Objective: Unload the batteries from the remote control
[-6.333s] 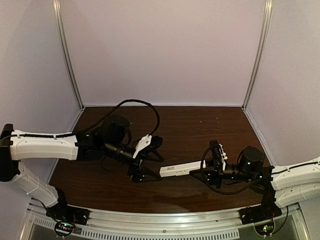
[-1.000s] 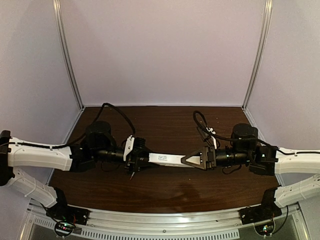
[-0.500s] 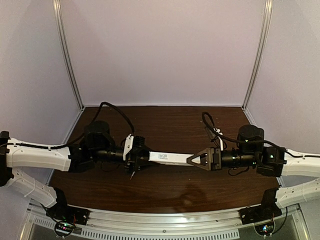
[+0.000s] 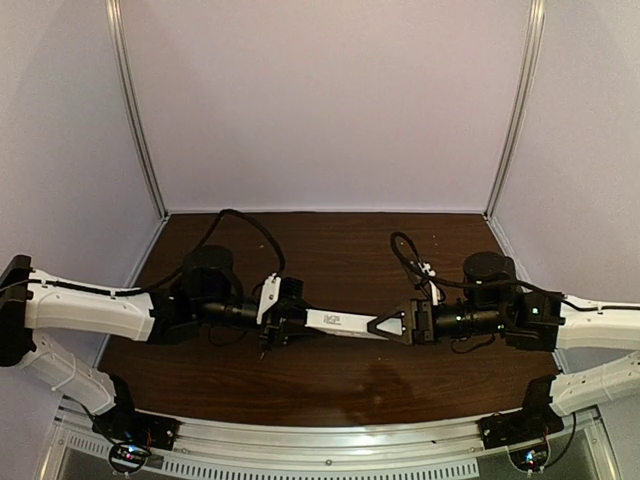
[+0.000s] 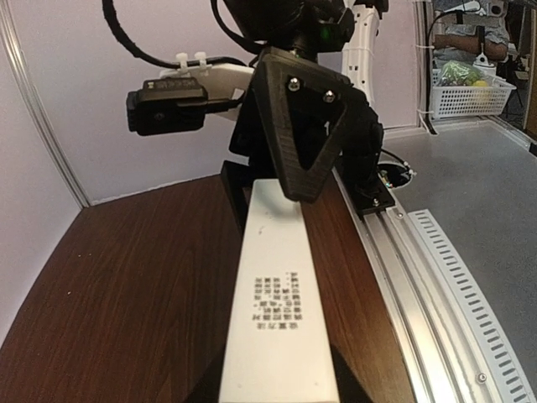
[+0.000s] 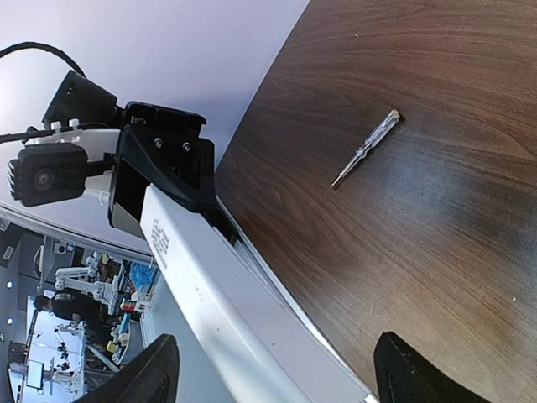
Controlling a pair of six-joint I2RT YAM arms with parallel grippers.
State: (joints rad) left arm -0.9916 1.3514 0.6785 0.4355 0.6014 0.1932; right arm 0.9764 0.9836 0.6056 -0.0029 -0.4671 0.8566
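1 remote control (image 4: 340,322) spans the gap above the table (image 4: 330,250), long axis left-right: our left gripper (image 4: 272,320) pinches its left end; our right gripper (image 4: 393,324), spread wide, straddles the right end.

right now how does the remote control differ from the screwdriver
The remote control is a broad white bar; the screwdriver is thin with a clear handle. The remote control is gripped by the left claw; the screwdriver lies loose on the table. Both are long and straight.

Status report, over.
Left gripper shut on slim white plastic remote control. Right gripper open around its other end. No batteries seen. Clear-handled screwdriver lying on table, apart.
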